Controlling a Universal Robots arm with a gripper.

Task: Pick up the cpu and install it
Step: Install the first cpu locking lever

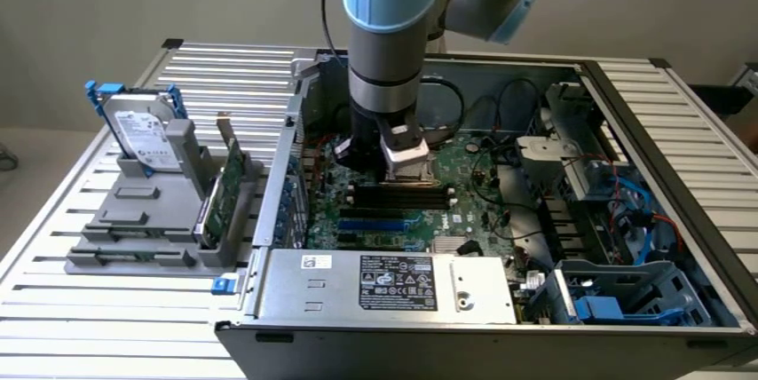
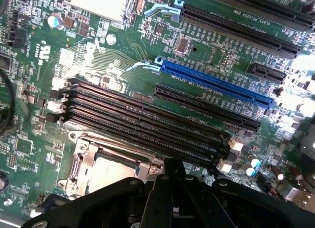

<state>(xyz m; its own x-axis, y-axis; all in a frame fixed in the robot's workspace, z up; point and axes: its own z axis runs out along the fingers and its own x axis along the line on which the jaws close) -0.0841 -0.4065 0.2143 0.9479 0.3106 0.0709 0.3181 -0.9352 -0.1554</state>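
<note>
The arm's black gripper point(image 1: 400, 160) hangs right over the metal socket frame point(image 2: 86, 164), where the small silvery square cpu point(image 2: 109, 170) sits, at the green motherboard's point(image 2: 123, 50) 12 o'clock edge.

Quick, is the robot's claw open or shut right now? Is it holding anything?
Gripper: down over the socket on the motherboard; hold cannot be told.

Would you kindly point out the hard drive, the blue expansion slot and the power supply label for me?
hard drive point(image 1: 140, 134): exterior view, its white label.
blue expansion slot point(image 2: 216, 83): wrist view, middle of its length.
power supply label point(image 1: 398, 282): exterior view, centre of the black sticker.
</note>
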